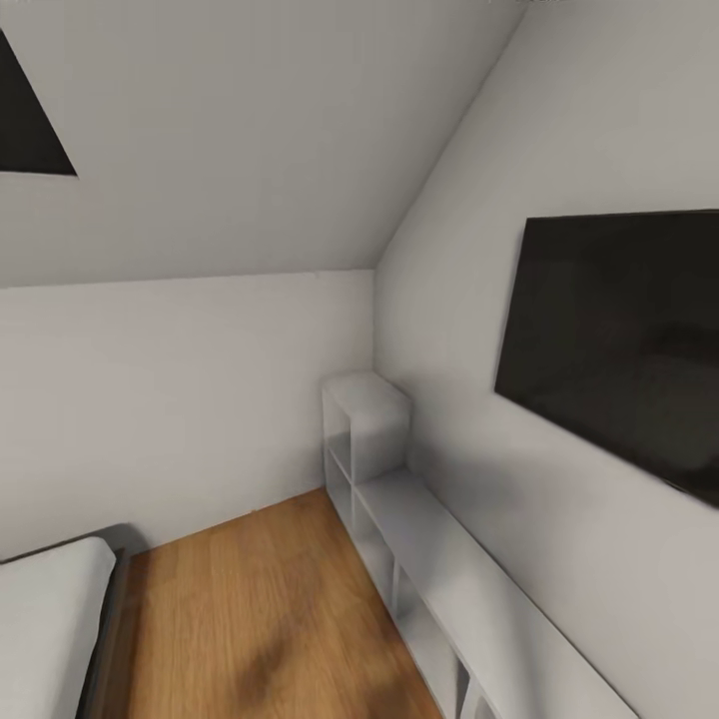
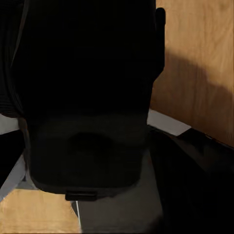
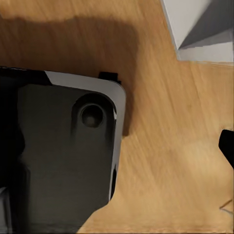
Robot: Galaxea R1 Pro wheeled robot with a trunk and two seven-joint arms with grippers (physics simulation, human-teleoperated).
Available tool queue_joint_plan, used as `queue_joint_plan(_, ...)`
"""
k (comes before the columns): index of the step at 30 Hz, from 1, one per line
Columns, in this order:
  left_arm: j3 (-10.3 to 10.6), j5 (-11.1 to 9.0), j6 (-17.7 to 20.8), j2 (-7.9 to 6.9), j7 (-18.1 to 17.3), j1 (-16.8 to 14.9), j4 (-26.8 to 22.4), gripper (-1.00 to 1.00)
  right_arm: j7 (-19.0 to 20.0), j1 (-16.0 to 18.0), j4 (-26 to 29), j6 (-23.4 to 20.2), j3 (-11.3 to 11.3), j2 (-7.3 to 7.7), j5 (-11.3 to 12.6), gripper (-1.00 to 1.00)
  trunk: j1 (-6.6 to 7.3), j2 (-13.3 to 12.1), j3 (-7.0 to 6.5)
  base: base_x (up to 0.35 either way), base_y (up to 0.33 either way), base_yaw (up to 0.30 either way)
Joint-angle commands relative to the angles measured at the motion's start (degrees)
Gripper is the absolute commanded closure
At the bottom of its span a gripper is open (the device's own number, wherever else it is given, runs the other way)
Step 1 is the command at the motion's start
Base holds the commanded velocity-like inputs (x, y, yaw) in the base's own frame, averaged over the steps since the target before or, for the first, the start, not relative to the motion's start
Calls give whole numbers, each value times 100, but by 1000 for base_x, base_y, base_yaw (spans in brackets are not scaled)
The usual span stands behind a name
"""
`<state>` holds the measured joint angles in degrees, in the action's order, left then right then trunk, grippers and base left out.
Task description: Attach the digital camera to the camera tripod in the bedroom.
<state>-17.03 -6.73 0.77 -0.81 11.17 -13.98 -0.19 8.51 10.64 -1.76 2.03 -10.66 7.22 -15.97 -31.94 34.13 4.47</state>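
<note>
Corner of the bedroom ahead of me: the shelf unit [image 1: 419,539] stands on the floor [image 1: 270,619] along the right wall, its taller end in the corner. The screen [image 1: 619,340] hangs above it. The bed [image 1: 50,629] lies at lower left, the skylight [image 1: 25,120] at upper left.

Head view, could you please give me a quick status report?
Bedroom corner ahead: low white shelf, dark wall screen, bed edge. Camera and tripod unsighted. Claw states cannot be told. Wood floor ahead.
</note>
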Motion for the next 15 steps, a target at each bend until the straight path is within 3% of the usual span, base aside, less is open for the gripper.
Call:
queue_joint_plan(1,58,-45,-16,-1,28,33,-3,100,3,-34,-17,40,-52,2,-48,-100,20,-33,-10,0,0,0)
queue_joint_plan(7,59,-40,-106,-5,103,139,7,100,-17,-159,-17,146,-71,0,-32,-100,152,-274,-118,0,0,0)
queue_joint_plan(15,58,-39,-146,-4,111,171,9,100,-24,-197,-17,213,-91,1,-25,-100,152,-274,-118,0,0,0)
